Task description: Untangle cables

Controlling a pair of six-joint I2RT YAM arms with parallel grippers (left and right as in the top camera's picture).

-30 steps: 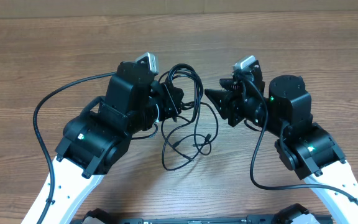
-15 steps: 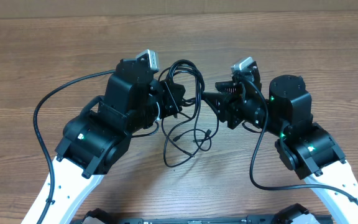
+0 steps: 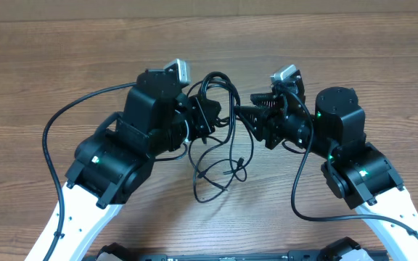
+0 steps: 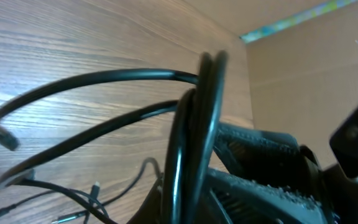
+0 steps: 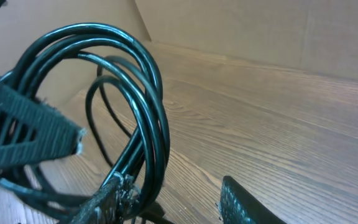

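The cables (image 3: 227, 156) are thin black cords wound in loops between my two arms, with plug ends hanging above the table. My left gripper (image 3: 206, 119) is shut on the upper part of the bundle and holds it lifted; in the left wrist view the cords (image 4: 191, 137) run straight across its jaws (image 4: 194, 186). My right gripper (image 3: 244, 114) is open, right beside the bundle. In the right wrist view the looped cords (image 5: 145, 81) rest against the inner side of its left finger, and the jaws (image 5: 169, 202) are partly open.
The wooden table (image 3: 64, 65) extends all round. A thick black arm cable (image 3: 49, 138) arcs out to the left and another (image 3: 300, 188) hangs by the right arm. A cardboard wall (image 5: 241, 31) stands behind the table.
My right gripper has moved only very slightly left beside the bundle. My left gripper has shifted slightly right with the cables, and the lower loops have shifted with it.
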